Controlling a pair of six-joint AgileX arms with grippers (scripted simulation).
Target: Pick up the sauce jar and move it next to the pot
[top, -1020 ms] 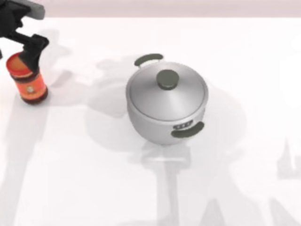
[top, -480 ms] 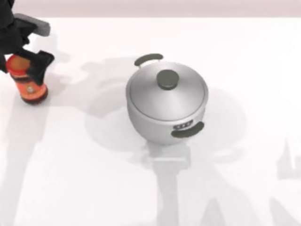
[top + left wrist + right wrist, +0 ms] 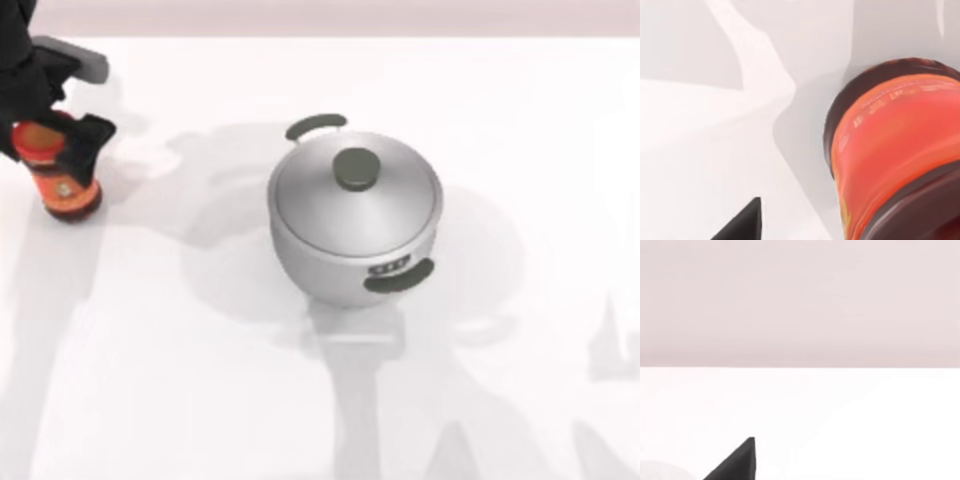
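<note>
The sauce jar (image 3: 68, 178), with its orange-red lid and red-orange label, stands slightly tilted at the table's far left. My left gripper (image 3: 55, 150) is down over its top, one dark finger (image 3: 88, 140) on the jar's right side and the rest of the hand covering the lid. In the left wrist view the jar (image 3: 890, 150) looms large, and the one visible fingertip (image 3: 752, 222) stands apart from it, so the gripper is open. The silver pot (image 3: 354, 215), with domed lid and dark knob, sits at the table's middle. The right arm is outside the top view.
The pot's two dark handles (image 3: 399, 276) stick out toward the back left and front right. White tabletop (image 3: 180, 330) stretches between jar and pot. The right wrist view shows only bare table and a pale wall.
My left gripper came down and toward the front over the jar's top, so its fingers now flank the lid. The jar and the pot stayed put.
</note>
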